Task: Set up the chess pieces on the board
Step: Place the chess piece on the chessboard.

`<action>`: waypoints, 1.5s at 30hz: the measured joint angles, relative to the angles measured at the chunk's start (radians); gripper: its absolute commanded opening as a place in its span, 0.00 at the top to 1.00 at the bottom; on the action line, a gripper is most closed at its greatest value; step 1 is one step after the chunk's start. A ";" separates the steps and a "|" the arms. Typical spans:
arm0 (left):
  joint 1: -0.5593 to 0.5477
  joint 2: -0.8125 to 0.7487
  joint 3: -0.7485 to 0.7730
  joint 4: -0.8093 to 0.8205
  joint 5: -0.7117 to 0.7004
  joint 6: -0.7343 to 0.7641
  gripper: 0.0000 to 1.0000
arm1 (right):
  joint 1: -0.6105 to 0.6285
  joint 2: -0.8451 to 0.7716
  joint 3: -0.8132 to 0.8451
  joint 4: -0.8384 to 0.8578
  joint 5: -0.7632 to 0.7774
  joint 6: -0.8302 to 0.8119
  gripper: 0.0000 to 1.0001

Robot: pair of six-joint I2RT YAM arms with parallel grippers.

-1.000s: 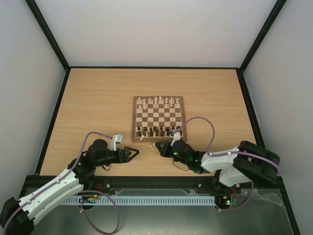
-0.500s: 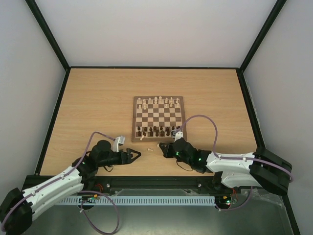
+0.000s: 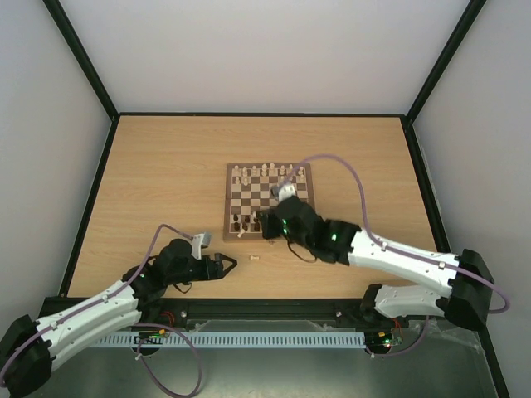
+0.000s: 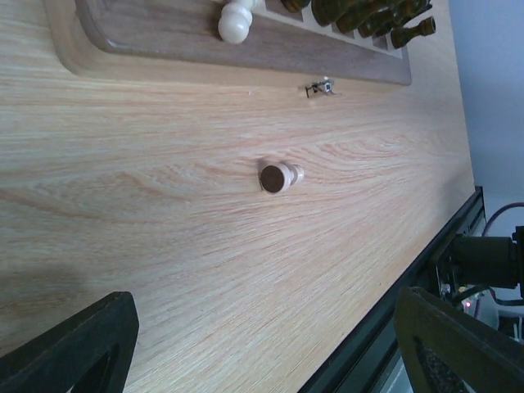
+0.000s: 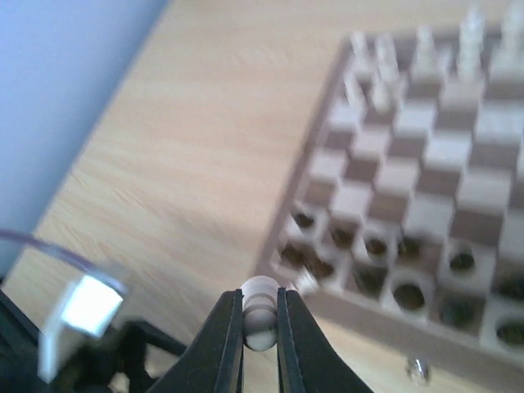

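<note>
Near the board (image 3: pixel 228 203), right fingers (image 5: pixel 229 327) pinch one pale piece (image 5: pixel 260 295); left fingers (image 4: pixel 74 344) gape by one fallen pawn (image 4: pixel 278 176).

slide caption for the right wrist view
Right gripper shut on a pale chess piece near the edge of the board

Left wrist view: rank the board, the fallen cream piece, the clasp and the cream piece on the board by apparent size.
1. board
2. fallen cream piece and cream piece on the board: alike, and the latter is cropped
3. clasp
</note>
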 measured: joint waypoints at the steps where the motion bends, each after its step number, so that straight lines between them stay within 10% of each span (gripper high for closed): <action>1: -0.002 -0.012 0.004 -0.018 -0.013 0.002 0.12 | -0.005 0.015 0.075 -0.037 0.005 -0.024 0.93; 18: -0.096 -0.094 0.055 -0.202 -0.152 0.006 0.13 | -0.292 0.833 0.960 -0.628 0.010 -0.337 0.89; 45: -0.098 -0.080 0.084 -0.242 -0.153 0.026 0.13 | -0.417 0.995 1.080 -0.747 -0.006 -0.383 0.85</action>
